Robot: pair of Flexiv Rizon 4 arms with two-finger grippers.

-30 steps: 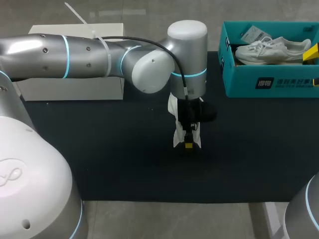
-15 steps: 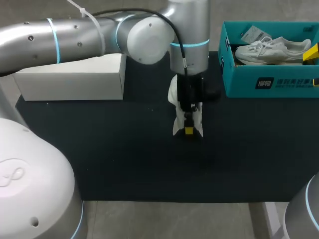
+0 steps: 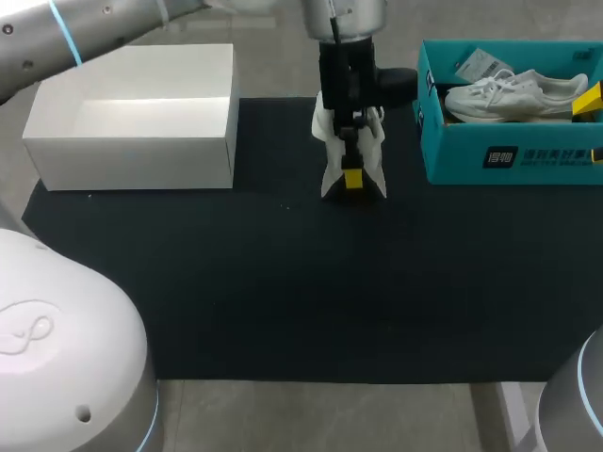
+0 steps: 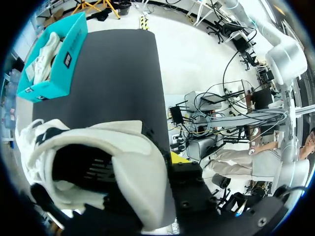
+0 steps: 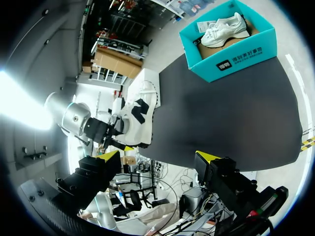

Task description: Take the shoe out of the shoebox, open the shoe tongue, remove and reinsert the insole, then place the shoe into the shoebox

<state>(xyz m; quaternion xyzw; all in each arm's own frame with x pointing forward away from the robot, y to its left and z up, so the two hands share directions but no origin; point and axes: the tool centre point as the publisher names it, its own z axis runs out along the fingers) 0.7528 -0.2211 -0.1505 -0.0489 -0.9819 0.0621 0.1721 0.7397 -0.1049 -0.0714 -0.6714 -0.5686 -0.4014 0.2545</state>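
Note:
My left gripper (image 3: pixel 353 179) hangs above the middle of the black mat (image 3: pixel 283 301), shut on a white shoe (image 3: pixel 330 174) with a black side mark (image 5: pixel 139 109). In the left wrist view the shoe (image 4: pixel 133 162) fills the space at the fingers, its dark opening facing the camera; one yellow tip (image 4: pixel 178 158) shows against its outer side. The teal shoebox (image 3: pixel 471 155) stands at the back right with a second white shoe (image 3: pixel 513 94) lying inside. My right gripper (image 5: pixel 158 156) is open and holds nothing, well away from the shoebox (image 5: pixel 231 51).
An open white box (image 3: pixel 132 141) stands at the back left of the mat. The mat's front and middle lie bare. My arms' bases show at the front left (image 3: pixel 57 358) and front right (image 3: pixel 577 400).
My left arm has lifted the shoe almost straight up, uncovering the white box. The right gripper has stayed open.

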